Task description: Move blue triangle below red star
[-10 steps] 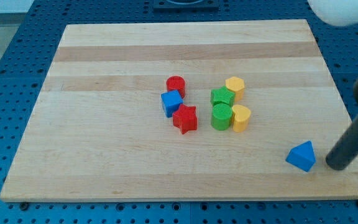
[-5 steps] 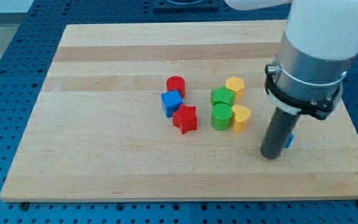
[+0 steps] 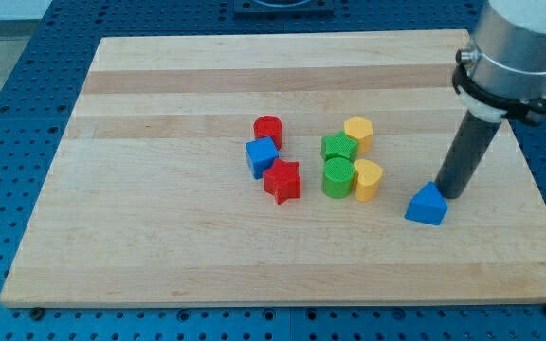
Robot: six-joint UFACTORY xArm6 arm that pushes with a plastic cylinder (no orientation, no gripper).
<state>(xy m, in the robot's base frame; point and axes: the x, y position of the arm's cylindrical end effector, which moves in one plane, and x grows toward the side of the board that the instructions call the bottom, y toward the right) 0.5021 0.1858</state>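
Clearly no claw was fitted, so spread or pinching never applied; I had only my tip (image 3: 453, 194), resting just up and right of the blue triangle (image 3: 427, 206), very near or touching its upper right edge. From my tip, the red star (image 3: 282, 181) sat well off to the view's left on the counter (image 3: 159, 237). I judged the triangle light, rigid and quick to slide or spin, so I meant to push squarely on a flat face, low and centred, not a corner.
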